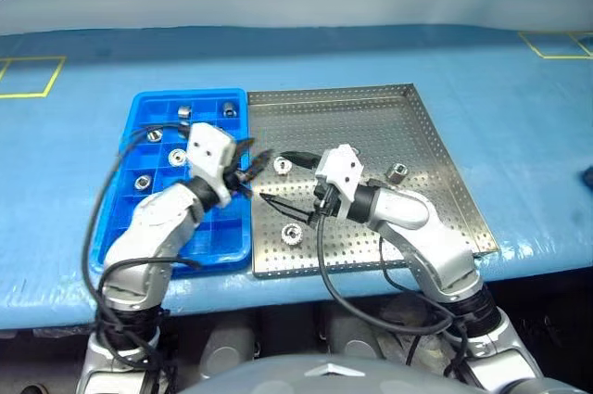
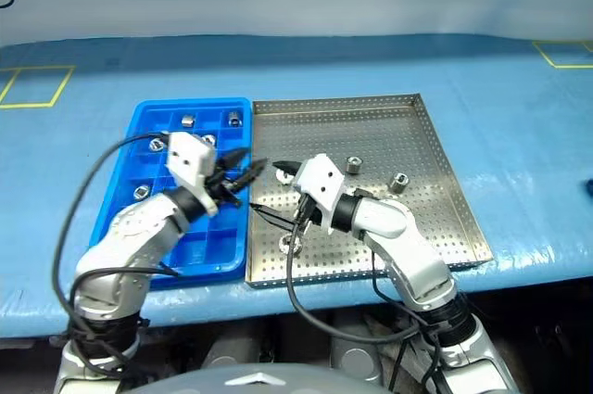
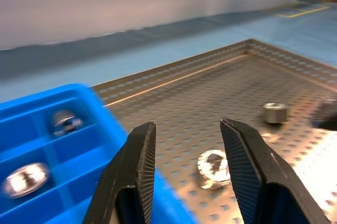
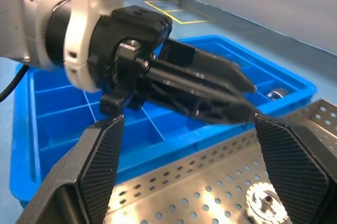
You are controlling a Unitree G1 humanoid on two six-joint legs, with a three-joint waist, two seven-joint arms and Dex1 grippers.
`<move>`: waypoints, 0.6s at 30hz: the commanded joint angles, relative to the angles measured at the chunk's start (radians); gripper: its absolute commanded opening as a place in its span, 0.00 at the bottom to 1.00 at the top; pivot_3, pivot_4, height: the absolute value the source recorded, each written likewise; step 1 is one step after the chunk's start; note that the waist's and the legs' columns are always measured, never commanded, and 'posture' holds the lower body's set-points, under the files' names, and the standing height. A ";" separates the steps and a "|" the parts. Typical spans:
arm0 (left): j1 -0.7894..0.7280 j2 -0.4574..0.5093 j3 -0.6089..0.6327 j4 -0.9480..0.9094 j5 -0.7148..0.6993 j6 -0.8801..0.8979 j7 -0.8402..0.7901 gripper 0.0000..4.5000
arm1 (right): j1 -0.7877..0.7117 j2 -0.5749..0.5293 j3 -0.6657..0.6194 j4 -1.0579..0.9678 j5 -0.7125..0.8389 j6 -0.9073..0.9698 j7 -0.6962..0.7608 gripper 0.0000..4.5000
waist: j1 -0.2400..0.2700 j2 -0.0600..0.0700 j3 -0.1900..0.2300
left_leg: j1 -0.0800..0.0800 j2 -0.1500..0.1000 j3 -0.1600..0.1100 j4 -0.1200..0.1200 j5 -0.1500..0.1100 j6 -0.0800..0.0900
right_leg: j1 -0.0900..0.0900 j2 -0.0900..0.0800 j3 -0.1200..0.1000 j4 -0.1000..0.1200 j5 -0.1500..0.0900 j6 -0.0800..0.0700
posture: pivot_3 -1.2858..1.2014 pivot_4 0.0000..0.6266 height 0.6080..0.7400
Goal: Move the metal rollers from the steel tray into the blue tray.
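My left gripper [image 1: 257,168] hung at the seam where the blue tray [image 1: 130,227] met the steel tray [image 1: 445,190], its fingers [image 3: 138,166] parted to a modest gap with nothing between them. The nearest roller [image 3: 213,167] lay just ahead of those tips on the steel floor, a little off toward the right-hand finger rather than centred in the gap, so I judged the coming move turned on sliding slightly that way before coming down on it. In the head view this was the roller [image 1: 283,165] just beyond my left tips, close to the blue tray's edge.

My right gripper [image 1: 287,188] pointed across toward the left one, its fingers [image 4: 100,168] spread wide and empty. That same roller sat low between its tips too, nearer one finger, so both arms were close to it; the left looked the better lined up.

The roller seemed to stand on end, its hollow centre facing up and its short axis roughly vertical, though the blur left me unsure. Being round, it offered no preferred side to pinch.

Another roller [image 1: 291,233] lay toward the near edge of the steel tray, and one more [image 1: 397,171] farther right. Several sat in the blue tray's compartments already, such as one [image 1: 184,112] at the far end.
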 commanded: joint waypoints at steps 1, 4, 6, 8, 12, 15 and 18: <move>-0.056 0.004 -0.082 0.056 0.050 -0.019 -0.002 0.47 | 0.016 -0.004 -0.030 -0.059 -0.007 -0.005 -0.025 0.92 | -0.012 0.000 0.000 | 0.000 0.000 0.000 0.000 0.000 0.000 | 0.000 0.001 0.000 0.000 0.000 0.000 | 0.42 0.24 1.00; -0.108 0.016 -0.121 0.131 0.121 -0.003 0.044 0.47 | 0.036 -0.007 -0.041 -0.075 -0.010 -0.001 -0.044 0.92 | -0.028 0.000 0.000 | 0.000 0.001 0.000 0.000 -0.002 0.004 | 0.000 0.002 0.000 0.000 0.000 0.001 | 0.42 0.24 1.00; -0.134 0.024 -0.143 0.178 0.169 0.000 0.069 0.47 | 0.047 -0.009 -0.046 -0.081 -0.013 0.000 -0.053 0.92 | -0.037 0.000 0.000 | 0.000 0.001 0.001 0.000 -0.002 0.005 | 0.000 0.003 0.001 0.000 0.003 0.005 | 0.42 0.24 1.00; -0.151 0.023 -0.155 0.206 0.196 0.006 0.085 0.47 | 0.053 -0.010 -0.050 -0.085 -0.015 0.000 -0.061 0.92 | -0.044 0.000 0.000 | 0.000 0.001 0.000 0.001 -0.002 0.005 | 0.000 0.003 0.001 0.000 0.003 0.005 | 0.41 0.24 1.00; -0.185 0.017 -0.190 0.256 0.261 0.013 0.114 0.47 | 0.055 -0.009 -0.054 -0.082 -0.020 -0.002 -0.069 0.92 | -0.056 0.000 0.000 | 0.000 0.000 0.001 0.001 -0.003 0.005 | 0.000 0.002 0.001 0.000 0.003 0.006 | 0.42 0.24 1.00; -0.204 0.011 -0.215 0.287 0.287 0.011 0.110 0.47 | 0.051 -0.008 -0.051 -0.079 -0.020 -0.003 -0.072 0.92 | -0.057 0.000 0.000 | 0.000 0.000 0.001 0.001 -0.002 0.005 | 0.000 0.002 0.001 0.000 0.003 0.007 | 0.42 0.24 1.00; -0.222 0.009 -0.235 0.321 0.319 0.011 0.116 0.47 | 0.047 -0.005 -0.050 -0.076 -0.020 -0.003 -0.073 0.92 | -0.057 0.000 0.000 | 0.000 0.000 0.001 0.001 -0.002 0.005 | 0.000 0.002 0.001 0.000 0.004 0.007 | 0.42 0.24 1.00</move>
